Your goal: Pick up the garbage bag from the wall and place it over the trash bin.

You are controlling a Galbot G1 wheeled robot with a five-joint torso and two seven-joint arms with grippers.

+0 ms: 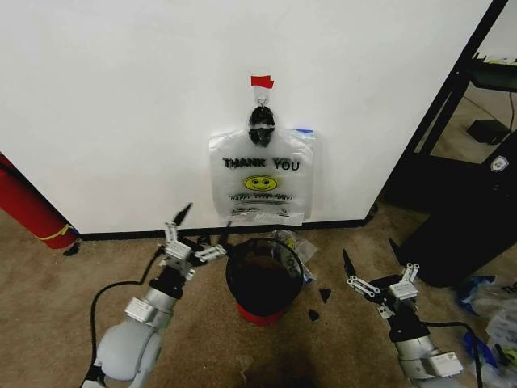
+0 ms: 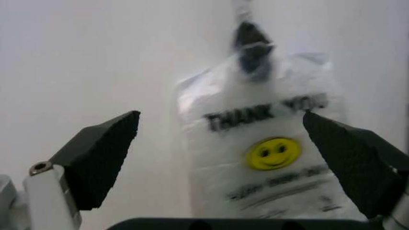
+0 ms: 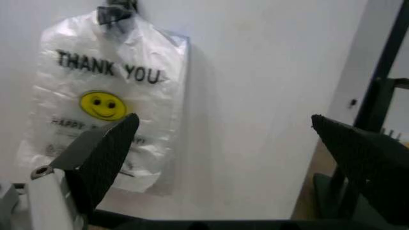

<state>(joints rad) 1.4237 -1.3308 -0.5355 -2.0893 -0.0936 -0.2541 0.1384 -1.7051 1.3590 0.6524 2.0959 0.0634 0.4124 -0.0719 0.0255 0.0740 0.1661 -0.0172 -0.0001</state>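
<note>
The garbage bag (image 1: 260,184) hangs flat against the wall (image 1: 121,105), its dark gathered handles caught on a small metal hook (image 1: 261,101) just under a scrap of red tape (image 1: 262,82); black "THANK YOU" lettering and a yellow smiley face show on its front, with a touch of blue at its upper corner; its lower edge ends just above the black baseboard (image 1: 145,234).

The trash bin (image 1: 264,279) stands on the carpet (image 1: 48,283) directly below the bag, near the wall; it is round and black with a red base, its mouth open and upward.

The left tool (image 1: 202,229) hovers just beside the bin's rim, on the bin's left, apart from the bag and lower than it; its fingers are spread wide with nothing between them; in the left wrist view the left tool (image 2: 221,124) frames the bag (image 2: 262,153) between its dark fingertips (image 2: 105,153) without touching it.

The right tool (image 1: 370,267) sits high over the carpet to the bin's right, well apart from the bin and the bag; its fingers are likewise spread and hold nothing; in the right wrist view the right tool (image 3: 223,124) points at the wall (image 3: 255,96), with the bag (image 3: 108,100) off to one side.

A long red cylinder (image 1: 28,206) leans at the wall far to the bin's left; a black rack (image 1: 460,162) stands to the bin's right; small scraps (image 1: 319,303) lie on the carpet between the bin and the right tool.
</note>
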